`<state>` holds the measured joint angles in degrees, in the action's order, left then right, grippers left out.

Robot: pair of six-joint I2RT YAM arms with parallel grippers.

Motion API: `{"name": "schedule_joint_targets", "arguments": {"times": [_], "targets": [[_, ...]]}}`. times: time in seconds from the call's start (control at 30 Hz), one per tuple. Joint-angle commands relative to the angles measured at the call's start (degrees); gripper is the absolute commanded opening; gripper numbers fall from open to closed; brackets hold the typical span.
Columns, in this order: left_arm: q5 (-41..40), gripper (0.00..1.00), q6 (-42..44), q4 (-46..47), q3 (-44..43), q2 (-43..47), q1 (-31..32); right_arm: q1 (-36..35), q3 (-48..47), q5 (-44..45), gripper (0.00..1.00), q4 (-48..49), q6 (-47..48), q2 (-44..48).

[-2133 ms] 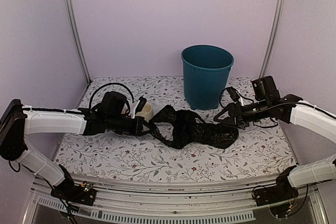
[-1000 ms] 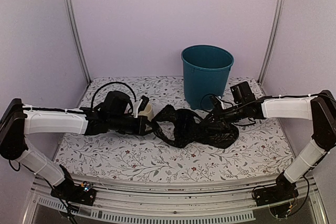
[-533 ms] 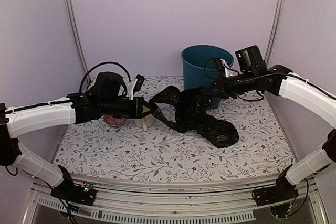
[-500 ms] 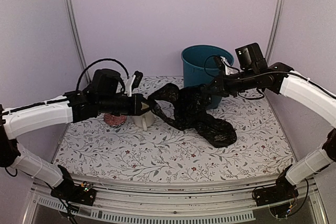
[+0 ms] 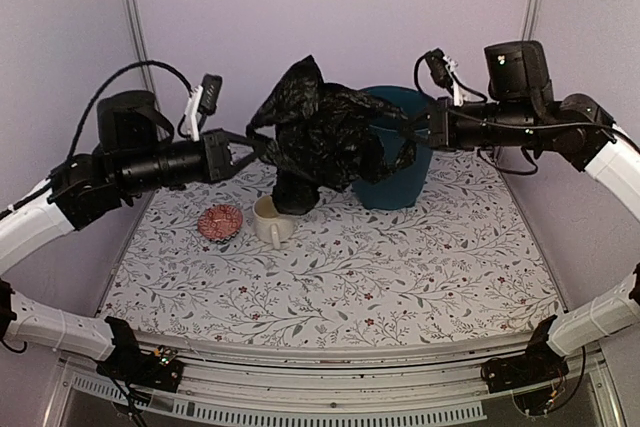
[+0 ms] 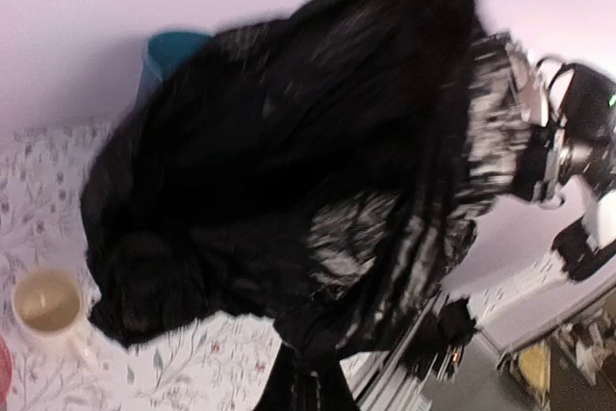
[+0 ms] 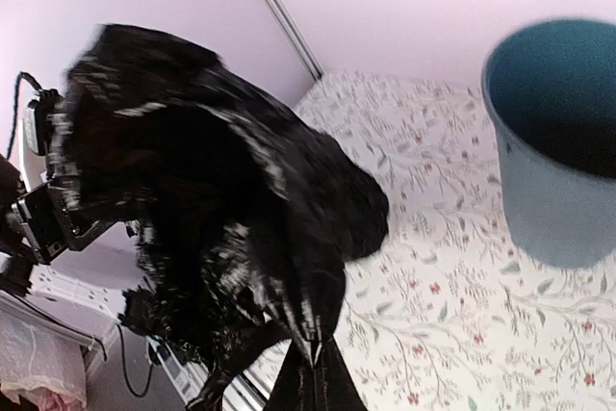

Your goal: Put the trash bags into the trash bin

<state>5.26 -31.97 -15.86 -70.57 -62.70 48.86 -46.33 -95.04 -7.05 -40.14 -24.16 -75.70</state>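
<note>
Left tool, right tool pinch bag edges aloft; bin beside

Table, white cloth with floral print. Standing on it: teal bin at far middle; cream mug left of centre, upright; small red dish just left of mug.

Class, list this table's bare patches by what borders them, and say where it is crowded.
Free: the broad near strip of table, from mug and pink dish to the front edge; the right side, beside the teal bin. Crowded: the far middle, where the black bag hangs by mug and bin.
</note>
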Motion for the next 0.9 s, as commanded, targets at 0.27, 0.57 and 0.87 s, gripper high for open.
{"name": "schedule_joint_targets", "arguments": {"times": [0.27,0.57,0.87], "targets": [[-4.03,0.00,-1.34,-12.57,12.65,7.05,6.47,-1.18,13.08,-1.28,0.02,-5.40,-2.90,3.27],[-2.48,0.00,-2.06,-14.63,-8.01,-9.65,-5.31,1.04,-25.33,2.73,0.02,-2.88,1.61,-24.34],[6.56,0.00,5.44,-15.33,-42.93,-27.11,-16.17,7.00,-49.72,-4.47,0.01,-0.61,-1.88,-33.44]]}}
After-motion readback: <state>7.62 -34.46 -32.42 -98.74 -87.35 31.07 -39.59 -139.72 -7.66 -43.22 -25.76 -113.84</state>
